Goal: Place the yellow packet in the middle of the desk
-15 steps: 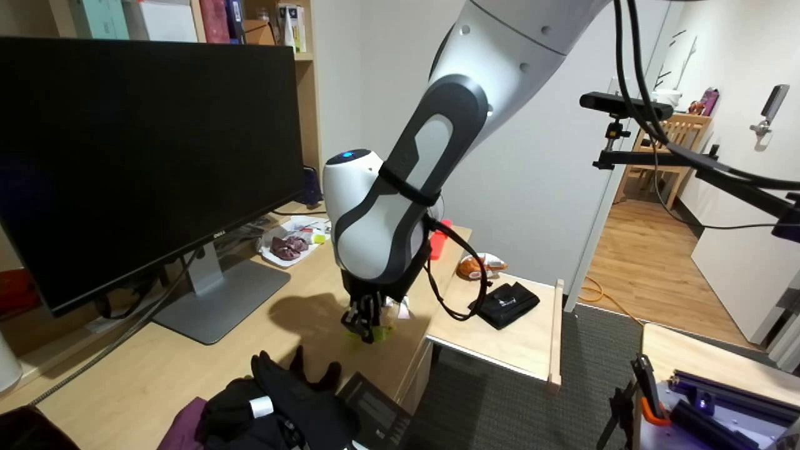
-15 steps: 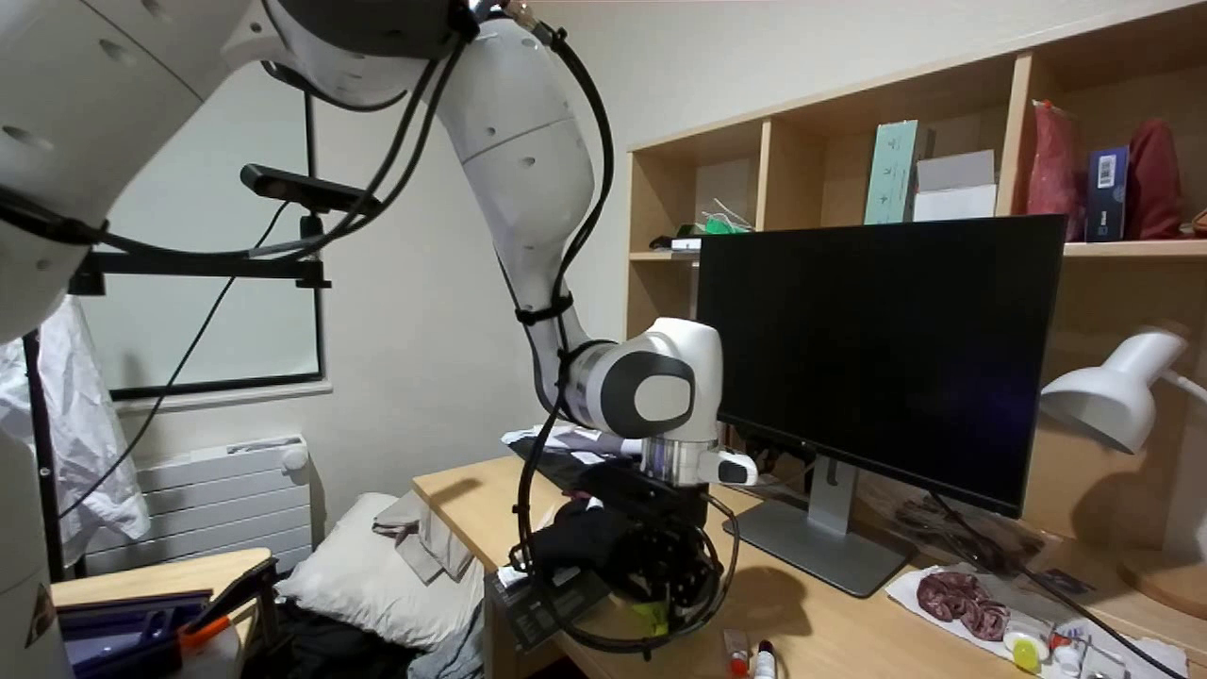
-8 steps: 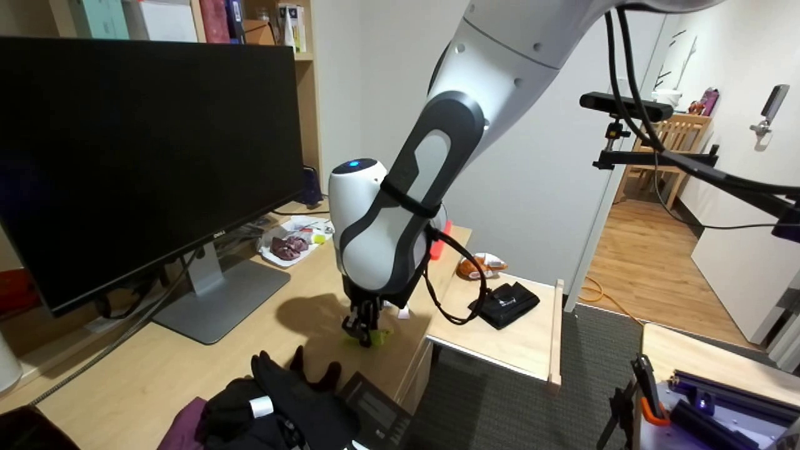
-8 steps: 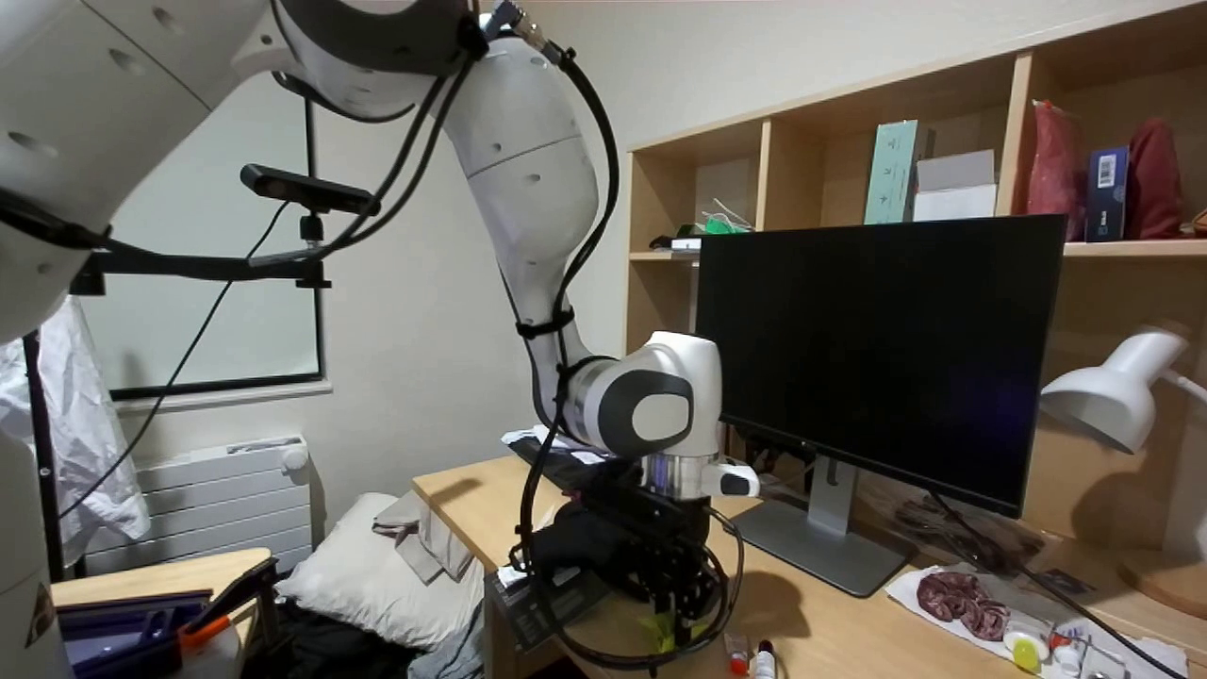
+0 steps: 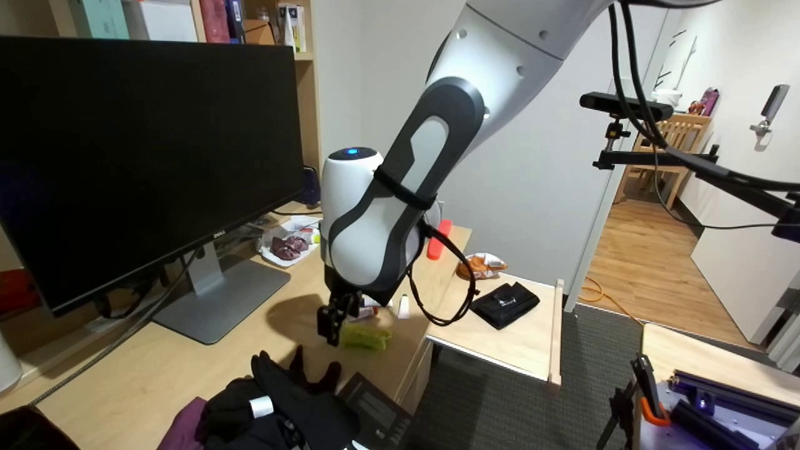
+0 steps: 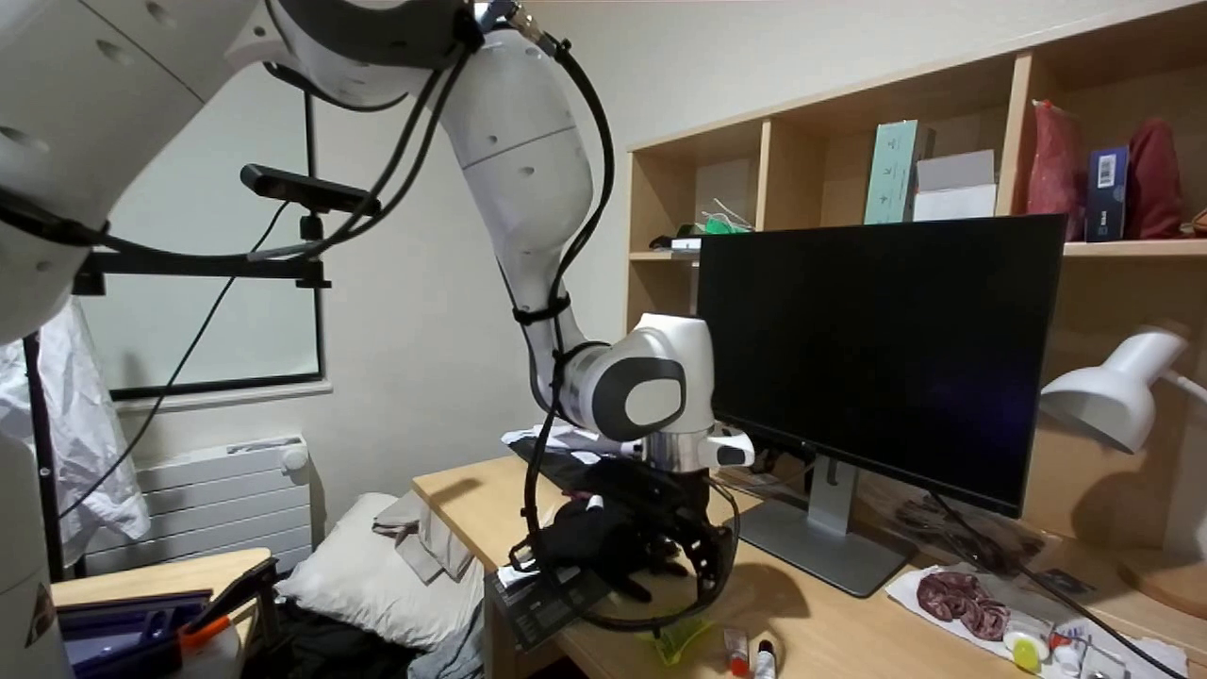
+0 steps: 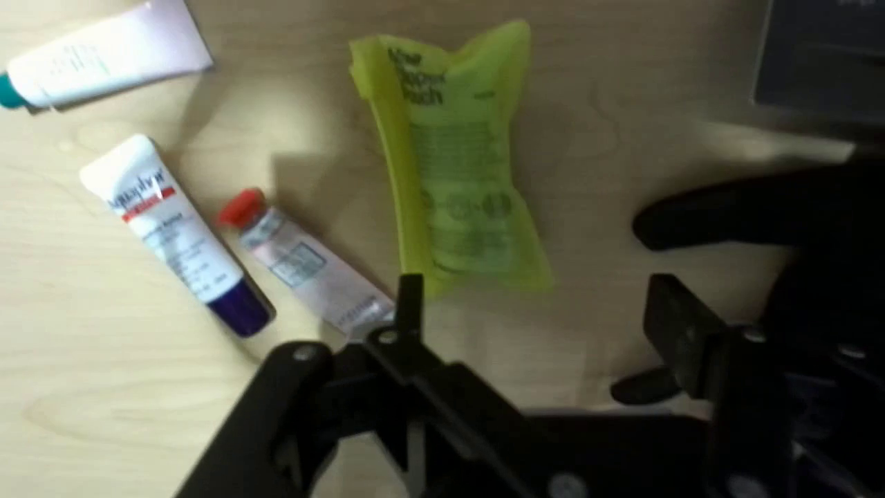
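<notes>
The yellow packet [image 7: 462, 159] lies flat on the light-wood desk [image 7: 83, 415], its printed face up in the wrist view. In both exterior views the packet [image 5: 367, 338] rests near the desk's edge, below and to one side of the gripper [image 5: 331, 328]. Seen from the wrist, my gripper [image 7: 536, 294] stands open with a wide gap and only desk surface between its fingers. The near end of the packet comes close to the tip of the left-hand finger in that picture; whether they touch I cannot tell, though the gripper appears raised above the desk.
Beside the packet lie a red-capped tube [image 7: 314, 266], a purple-capped tube [image 7: 183, 238] and a green-capped tube [image 7: 110, 55]. Black gloves [image 5: 294, 400] and a dark flat box [image 5: 375, 412] sit on the other side. The monitor [image 5: 150, 169] stands behind, its base on the desk.
The gripper first went down with the packet, then opened, let it go and rose slightly toward the monitor side. The packet now lies spread on the desk.
</notes>
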`<state>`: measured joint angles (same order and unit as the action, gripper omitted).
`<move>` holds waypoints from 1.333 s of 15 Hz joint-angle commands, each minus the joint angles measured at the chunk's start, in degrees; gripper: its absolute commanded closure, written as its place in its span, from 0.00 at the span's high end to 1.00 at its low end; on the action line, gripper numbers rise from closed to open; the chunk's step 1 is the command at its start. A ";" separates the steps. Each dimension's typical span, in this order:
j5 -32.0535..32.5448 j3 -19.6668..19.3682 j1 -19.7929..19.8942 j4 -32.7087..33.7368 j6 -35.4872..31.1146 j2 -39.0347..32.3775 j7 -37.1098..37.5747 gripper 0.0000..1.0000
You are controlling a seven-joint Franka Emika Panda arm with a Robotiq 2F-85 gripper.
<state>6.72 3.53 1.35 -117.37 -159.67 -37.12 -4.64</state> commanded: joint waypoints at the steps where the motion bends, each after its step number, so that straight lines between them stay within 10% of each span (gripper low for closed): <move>1: -3.94 3.57 1.27 -3.98 -2.21 7.09 -1.46 1.00; 9: -17.47 9.13 1.77 -5.85 6.29 22.44 -1.50 1.00; 20: -16.59 3.95 -1.82 -8.78 8.77 30.87 -1.07 1.00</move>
<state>-9.74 8.91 1.01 -126.28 -151.01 -6.25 -5.77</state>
